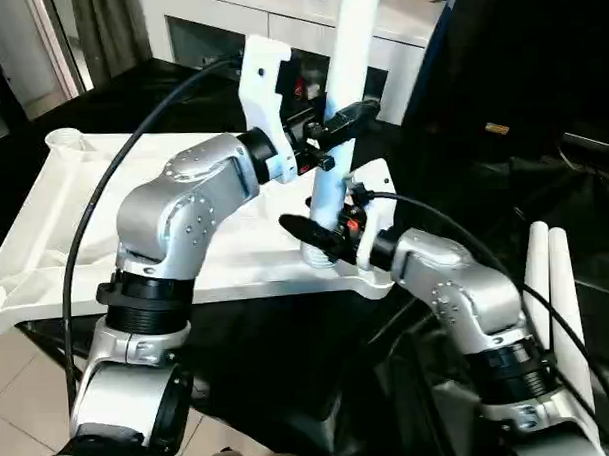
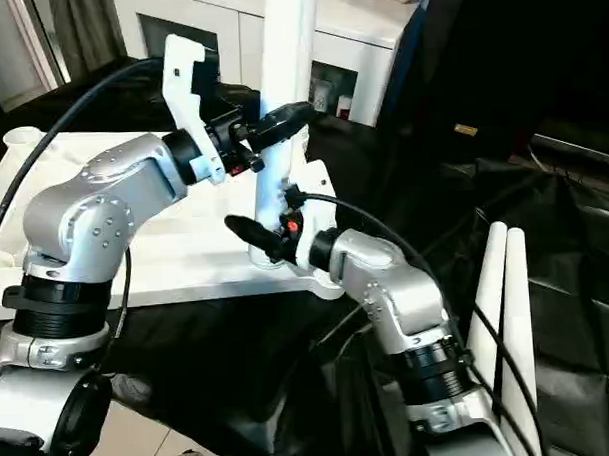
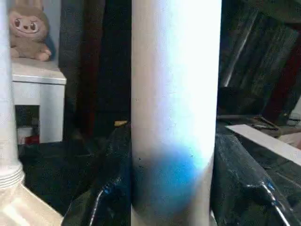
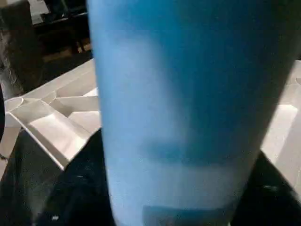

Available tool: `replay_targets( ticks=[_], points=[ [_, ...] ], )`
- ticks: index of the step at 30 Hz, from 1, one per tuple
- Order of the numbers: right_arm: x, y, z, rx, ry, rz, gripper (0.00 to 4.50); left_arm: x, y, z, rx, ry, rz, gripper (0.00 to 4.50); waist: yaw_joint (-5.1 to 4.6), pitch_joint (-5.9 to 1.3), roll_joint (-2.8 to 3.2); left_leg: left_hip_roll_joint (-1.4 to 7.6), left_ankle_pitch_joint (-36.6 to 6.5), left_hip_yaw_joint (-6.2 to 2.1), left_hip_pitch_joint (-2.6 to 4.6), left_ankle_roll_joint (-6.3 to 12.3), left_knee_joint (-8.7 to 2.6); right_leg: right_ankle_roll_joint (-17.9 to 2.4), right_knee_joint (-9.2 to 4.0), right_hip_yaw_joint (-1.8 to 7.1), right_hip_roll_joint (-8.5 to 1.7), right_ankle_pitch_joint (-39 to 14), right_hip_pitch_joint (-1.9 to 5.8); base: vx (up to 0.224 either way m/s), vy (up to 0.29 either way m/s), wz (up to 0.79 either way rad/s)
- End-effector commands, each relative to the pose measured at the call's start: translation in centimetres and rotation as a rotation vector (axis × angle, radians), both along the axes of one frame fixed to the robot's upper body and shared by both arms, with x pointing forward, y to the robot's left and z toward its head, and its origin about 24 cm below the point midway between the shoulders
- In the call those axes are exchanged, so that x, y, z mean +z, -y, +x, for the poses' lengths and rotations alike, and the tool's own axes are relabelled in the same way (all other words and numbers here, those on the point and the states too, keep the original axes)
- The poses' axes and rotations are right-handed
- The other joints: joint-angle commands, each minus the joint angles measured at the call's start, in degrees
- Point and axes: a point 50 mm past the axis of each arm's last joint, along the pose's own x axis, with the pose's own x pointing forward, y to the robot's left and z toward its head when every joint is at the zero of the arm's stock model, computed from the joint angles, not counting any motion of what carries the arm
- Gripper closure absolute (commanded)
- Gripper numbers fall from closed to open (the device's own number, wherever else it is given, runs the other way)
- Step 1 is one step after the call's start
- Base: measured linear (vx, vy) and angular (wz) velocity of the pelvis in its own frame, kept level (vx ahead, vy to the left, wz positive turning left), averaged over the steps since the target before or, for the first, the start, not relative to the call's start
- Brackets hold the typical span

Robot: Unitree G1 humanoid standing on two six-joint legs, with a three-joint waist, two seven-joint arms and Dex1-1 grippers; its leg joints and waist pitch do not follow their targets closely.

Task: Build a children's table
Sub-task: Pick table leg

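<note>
A white leg (image 1: 351, 56) is held upright over the upturned tabletop (image 1: 44, 212). The left gripper (image 1: 343, 122) clamps the leg higher up; the right gripper (image 1: 320, 232) has its open fingers around it near its base. Two spare legs (image 1: 548, 270) lean nearby.

Bright indoor light; both wrist views blurred close-up, the leg (image 3: 175, 108) glaring white in the left one, bluish in the right
</note>
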Motion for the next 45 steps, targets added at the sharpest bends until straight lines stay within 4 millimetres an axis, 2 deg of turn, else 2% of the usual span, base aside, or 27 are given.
replay_targets(
  ticks=[1, 3, 8, 9, 10, 11, 13, 16, 20, 22, 25, 26, 28, 29, 32, 34, 39, 40, 43, 45],
  points=[
    [0.2, 0.9, 0.5, -0.042, 0.013, -0.007, 1.97, 0.9, 0.2, -0.2, 0.001, 0.04, -0.002, 2.69, -0.25, -4.22, 0.41, 3.93, -3.77, -1.46, 0.67, -2.28, -4.58, -8.37, -3.37, 3.58, -5.85, -8.3, 3.37, 0.0, 0.0, 0.0],
    [0.3, 0.9, 0.4, -0.026, 0.017, -0.008, 2.19, 0.9, 0.1, -0.2, 0.003, 0.041, -0.002, 2.69, -0.44, -4.23, 0.35, 3.91, -3.5, -1.45, 0.67, -2.13, -4.57, -8.48, -3.31, 3.58, -5.82, -7.67, 3.4, 0.0, 0.0, 0.0],
    [0.5, 0.7, -0.1, 0.04, 0.024, 0.013, 2.38, 0.6, -0.3, -0.1, 0.015, 0.051, 0.025, 2.69, -0.67, -4.21, 0.16, 3.86, -3.15, -1.38, 0.6, -1.37, -4.48, -8.64, -3.34, 3.6, -5.81, -7.68, 3.47, 0.0, 0.0, 0.0],
    [0.7, 0.6, -0.5, 0.095, 0.033, 0.034, 2.39, 0.6, -0.3, -0.1, 0.004, 0.032, 0.006, 2.34, -0.65, -4.2, 0.24, 3.91, -3.02, -1.39, 0.64, -1.29, -4.47, -8.76, -3.32, 3.6, -5.85, -7.74, 3.42, 0.0, 0.0, 0.0],
    [1.4, 0.7, -1.5, 0.209, 0.063, 0.083, 2.42, 0.4, -0.6, -0.1, -0.027, 0.007, -0.02, 2.13, -0.5, -4.23, 0.14, 3.86, -3.31, -1.32, 0.59, -0.81, -4.33, -8.87, -3.28, 3.61, -5.84, -7.35, 3.69, 0.0, 0.0, 0.0],
    [1.7, 0.7, -1.8, 0.24, 0.071, 0.097, 2.44, 0.4, -0.7, -0.2, -0.037, 0.002, -0.028, 1.99, -0.24, -4.28, 0.19, 3.95, -2.72, -1.32, 0.63, -0.31, -4.27, -9.22, -3.14, 3.63, -5.9, -6.39, 3.61, 0.0, 0.0, 0.0],
    [1.9, 0.8, -2.1, 0.274, 0.075, 0.115, 2.47, 0.4, -0.9, -0.2, -0.043, -0.004, -0.039, 1.92, -0.41, -4.25, 0.13, 3.91, -2.39, -1.39, 0.53, 0.37, -4.32, -9.5, -3.16, 3.56, -5.75, -5.79, 3.63, 0.0, 0.0, 0.0],
    [2.7, 1.7, -3.1, 0.39, 0.076, 0.169, 2.49, 0.0, -1.9, 0.1, -0.058, -0.024, -0.028, 1.7, -0.33, -4.12, 0.04, 3.85, -3.29, -1.33, 0.63, 0.8, -4.27, -9.9, -3.57, 3.49, -5.83, -8.49, 3.54, 0.0, 0.0, 0.0],
    [3.1, 2.2, -3.6, 0.458, 0.079, 0.177, 2.49, 0.5, -2.3, -0.4, -0.131, -0.017, -0.034, 1.7, -0.32, -4.1, 0.09, 3.89, -3.98, -1.37, 0.64, -0.07, -4.28, -9.06, -3.74, 3.49, -5.94, -11.65, 3.5, 0.0, 0.0, 0.0],
    [3.5, 2.7, -3.7, 0.485, 0.086, 0.196, 2.49, 1.0, -2.3, -1.0, -0.212, -0.035, -0.09, 1.7, -0.35, -4.16, -0.13, 3.93, -3.51, -1.3, 0.63, -0.11, -4.18, -9.7, -3.47, 3.46, -5.9, -10.53, 3.39, 0.0, 0.0, 0.0],
    [3.8, 3.0, -4.0, 0.513, 0.086, 0.204, 2.5, 1.1, -2.3, -1.6, -0.285, -0.047, -0.116, 1.7, -0.3, -4.11, -0.08, 3.89, -3.25, -1.29, 0.59, 0.03, -4.18, -10.07, -3.51, 3.44, -5.86, -10.49, 3.34, 0.0, 0.0, 0.0],
    [3.8, 3.1, -4.1, 0.527, 0.08, 0.203, 2.5, 1.1, -2.2, -1.8, -0.312, -0.048, -0.118, 1.95, -0.27, -4.09, 0.21, 3.92, -3.37, -1.39, 0.57, 0.0, -4.23, -9.95, -3.49, 3.44, -5.81, -10.78, 3.34, 0.0, 0.0, 0.0],
    [3.8, 3.2, -4.2, 0.539, 0.076, 0.202, 2.51, 1.0, -2.2, -2.0, -0.333, -0.051, -0.116, 2.01, -0.33, -4.03, 0.0, 3.82, -3.69, -1.32, 0.56, -0.02, -4.25, -9.47, -3.72, 3.46, -5.77, -11.65, 3.32, 0.0, 0.0, 0.0],
    [3.8, 3.2, -4.3, 0.544, 0.074, 0.2, 2.51, 0.9, -2.2, -2.0, -0.343, -0.056, -0.117, 2.01, -0.25, -4.06, 0.17, 3.85, -3.85, -1.33, 0.58, -0.26, -4.23, -9.23, -3.74, 3.48, -5.85, -12.41, 3.34, 0.0, 0.0, 0.0],
    [3.8, 3.3, -4.2, 0.525, 0.087, 0.181, 2.51, 0.7, -2.2, -1.8, -0.326, -0.066, -0.129, 2.34, -0.19, -4.07, 0.16, 3.9, -4.33, -1.33, 0.72, -0.56, -4.25, -8.94, -3.87, 3.47, -5.8, -12.96, 3.18, 0.0, 0.0, 0.0],
    [3.7, 3.3, -4.2, 0.515, 0.097, 0.167, 2.51, 0.7, -2.2, -1.7, -0.316, -0.065, -0.134, 2.4, -0.19, -4.08, 0.2, 3.89, -4.38, -1.37, 0.62, -0.81, -4.29, -8.89, -3.82, 3.44, -5.81, -13.03, 3.28, 0.0, 0.0, 0.0],
    [3.3, 3.2, -3.8, 0.468, 0.084, 0.129, 2.51, 1.1, -2.1, -1.6, -0.304, -0.053, -0.126, 2.55, -0.31, -4.1, -0.13, 3.79, -3.98, -1.35, 0.52, -0.87, -4.28, -8.33, -3.84, 3.47, -5.76, -13.09, 3.34, 0.0, 0.0, 0.0],
    [3.3, 3.2, -3.8, 0.463, 0.074, 0.131, 1.95, 1.1, -2.1, -1.6, -0.307, -0.051, -0.125, 2.58, -0.26, -4.11, -0.08, 3.77, -3.92, -1.35, 0.51, -0.78, -4.24, -8.23, -3.84, 3.47, -5.78, -13.21, 3.35, 0.0, 0.0, 0.0],
    [3.6, 3.2, -3.6, 0.45, 0.061, 0.141, 1.8, 1.2, -1.9, -1.5, -0.295, -0.042, -0.106, 2.6, -0.31, -4.08, 0.05, 3.78, -4.25, -1.39, 0.51, -0.74, -4.27, -7.97, -3.9, 3.44, -5.72, -13.7, 3.27, 0.0, 0.0, 0.0],
    [3.6, 3.1, -3.4, 0.425, 0.082, 0.078, 1.55, 1.4, -1.7, -1.3, -0.284, -0.032, -0.093, 2.62, -0.32, -4.1, 0.12, 3.79, -4.11, -1.41, 0.55, -1.07, -4.31, -7.41, -3.98, 3.45, -5.66, -13.94, 3.28, 0.0, 0.0, 0.0]
  ],
)
